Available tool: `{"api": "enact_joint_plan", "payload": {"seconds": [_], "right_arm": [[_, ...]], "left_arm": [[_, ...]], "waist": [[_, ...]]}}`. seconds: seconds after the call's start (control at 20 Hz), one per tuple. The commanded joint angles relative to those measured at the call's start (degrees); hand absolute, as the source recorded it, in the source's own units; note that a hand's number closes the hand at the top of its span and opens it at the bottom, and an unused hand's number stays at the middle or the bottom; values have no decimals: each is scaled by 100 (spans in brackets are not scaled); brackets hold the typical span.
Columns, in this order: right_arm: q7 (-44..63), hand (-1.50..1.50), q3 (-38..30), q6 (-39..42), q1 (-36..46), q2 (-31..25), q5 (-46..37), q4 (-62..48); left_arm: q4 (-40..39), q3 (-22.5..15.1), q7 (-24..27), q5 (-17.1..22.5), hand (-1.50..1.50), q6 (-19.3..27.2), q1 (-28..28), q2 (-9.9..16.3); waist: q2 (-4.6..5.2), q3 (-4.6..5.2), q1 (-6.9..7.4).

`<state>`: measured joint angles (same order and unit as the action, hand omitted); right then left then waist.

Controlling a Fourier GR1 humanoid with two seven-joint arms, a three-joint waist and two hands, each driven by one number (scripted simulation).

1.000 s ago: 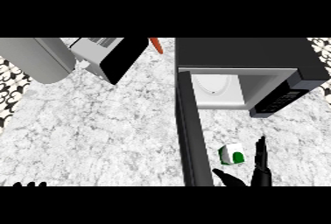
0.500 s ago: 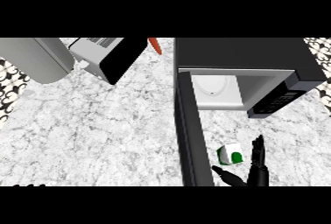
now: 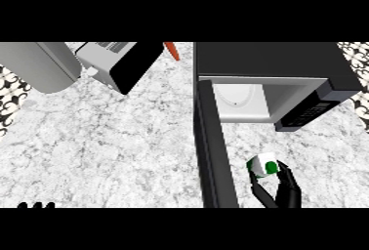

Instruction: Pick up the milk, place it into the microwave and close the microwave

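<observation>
Milk gripped by the right hand at the near right.

The carton is pinched between thumb and fingers, just right of the open microwave door. Left hand fingertips are seen at the near edge.

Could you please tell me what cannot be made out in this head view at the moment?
- Left hand: only fingertips show; the lower edge cuts off the rest.
- Milk: its underside is hidden by the right hand curled round it.
- Microwave interior: mostly hidden by its own top.
</observation>
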<state>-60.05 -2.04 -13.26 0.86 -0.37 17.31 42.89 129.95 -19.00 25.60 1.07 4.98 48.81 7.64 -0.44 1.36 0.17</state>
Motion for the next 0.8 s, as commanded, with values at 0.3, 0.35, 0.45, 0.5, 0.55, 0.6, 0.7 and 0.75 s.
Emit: {"api": "enact_joint_plan", "payload": {"seconds": [0.3, 0.35, 0.45, 0.5, 0.55, 0.6, 0.7, 0.75], "right_arm": [[-192, 150, -34, 1075, 460, -206, 385, -103], [244, 150, 25, 1574, 600, -612, 432, -61], [634, 150, 121, 2126, 721, -1120, 402, -10], [560, 150, 140, 2571, 780, -1294, 420, -169], [806, 150, 152, 2855, 919, -1579, 441, -144], [986, 150, 141, 2927, 1141, -1569, 488, -219], [903, 150, 139, 3643, 1059, -1843, 566, -348], [799, 150, 285, 3700, 1115, -1746, 424, -359]], "left_arm": [[292, 144, 187, 259, -150, -218, 522, 234], [99, 274, 32, 262, -150, -102, 93, 141], [-88, 228, 256, 231, -150, -175, 181, 146], [-129, 328, 293, 304, -150, -182, 90, 138], [11, 318, 136, 291, -150, -205, 63, 211], [-9, 223, 244, 209, -150, -187, 146, 170], [81, 244, 201, 302, -150, -169, 235, 152], [-173, 385, 93, 322, -150, -131, -178, 117]], "waist": [[31, -143, 92], [45, -142, 52], [35, -138, 79], [46, -142, 93], [50, -143, 81], [47, -143, 110], [46, -144, 97], [56, -142, 49]]}}
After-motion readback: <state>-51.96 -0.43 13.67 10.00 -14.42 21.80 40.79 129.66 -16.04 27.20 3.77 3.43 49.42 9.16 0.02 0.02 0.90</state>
